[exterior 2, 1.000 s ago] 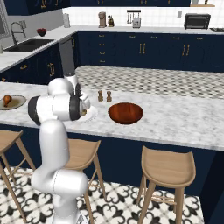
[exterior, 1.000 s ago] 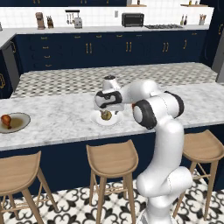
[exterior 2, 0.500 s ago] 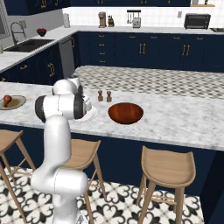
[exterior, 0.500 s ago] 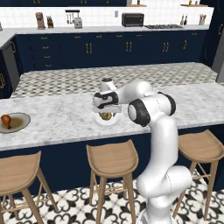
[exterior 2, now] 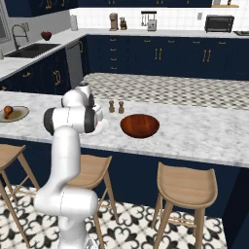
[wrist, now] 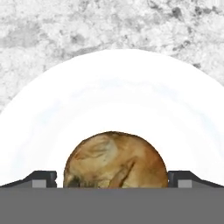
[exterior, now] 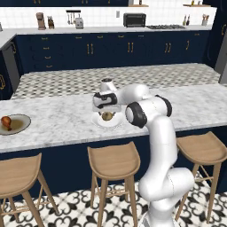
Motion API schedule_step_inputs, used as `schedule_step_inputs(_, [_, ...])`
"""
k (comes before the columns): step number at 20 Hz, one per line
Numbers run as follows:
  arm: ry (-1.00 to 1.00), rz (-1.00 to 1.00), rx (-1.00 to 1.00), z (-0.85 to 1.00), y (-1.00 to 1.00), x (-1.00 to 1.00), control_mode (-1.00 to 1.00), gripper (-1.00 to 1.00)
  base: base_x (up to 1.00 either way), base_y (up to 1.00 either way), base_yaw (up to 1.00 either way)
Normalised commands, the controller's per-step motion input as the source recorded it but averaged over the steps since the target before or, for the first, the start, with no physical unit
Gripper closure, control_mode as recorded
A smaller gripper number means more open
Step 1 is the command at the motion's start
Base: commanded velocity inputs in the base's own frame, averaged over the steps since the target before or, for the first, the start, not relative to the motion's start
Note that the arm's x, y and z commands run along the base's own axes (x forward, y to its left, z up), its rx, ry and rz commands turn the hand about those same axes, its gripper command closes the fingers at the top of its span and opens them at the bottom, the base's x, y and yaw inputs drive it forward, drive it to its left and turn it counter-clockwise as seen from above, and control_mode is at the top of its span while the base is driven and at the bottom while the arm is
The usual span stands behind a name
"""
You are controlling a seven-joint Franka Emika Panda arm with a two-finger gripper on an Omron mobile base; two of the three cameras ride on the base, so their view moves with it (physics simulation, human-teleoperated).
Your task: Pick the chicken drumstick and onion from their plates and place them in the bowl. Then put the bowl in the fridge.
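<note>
The onion (exterior: 107, 116), a tan-brown ball, rests on the white plate (exterior: 97, 122) in the middle of the marble island. My gripper (exterior: 106, 111) hangs straight over it, open. In the hand view its fingertips (wrist: 42, 178) stand on either side of the onion (wrist: 116, 159), slightly apart from it, above the white plate (wrist: 113, 87). The chicken drumstick (exterior: 5, 121) lies on the grey-rimmed plate (exterior: 21, 125) at the island's far left. The red-brown bowl (exterior 2: 140, 125) sits right of the white plate (exterior 2: 100, 128) and holds nothing. I cannot make out the fridge.
Two small wooden shakers (exterior 2: 116, 106) stand just behind the bowl. Three wooden stools (exterior: 115, 160) line the island's near side. Navy cabinets and a back counter with a toaster oven (exterior: 135, 19) run along the far wall.
The hand has come down a little over the onion, and the arm's elbow has swung slightly left. The jaws have stayed open; onion, drumstick and bowl have not moved.
</note>
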Motion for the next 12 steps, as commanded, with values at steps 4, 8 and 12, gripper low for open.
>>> schedule_step_inputs(4, [0.01, 0.00, -0.01, -0.37, 0.00, 0.10, -1.00, -1.00, 0.00, 0.00, 0.00])
schedule_step_inputs(8, [0.08, 0.00, -0.01, -0.75, 0.00, 0.00, -1.00, 1.00, 0.00, 0.00, 0.00])
schedule_step_inputs(12, [0.04, 0.00, 0.00, -0.57, 0.00, 0.00, -1.00, 1.00, 0.00, 0.00, 0.00])
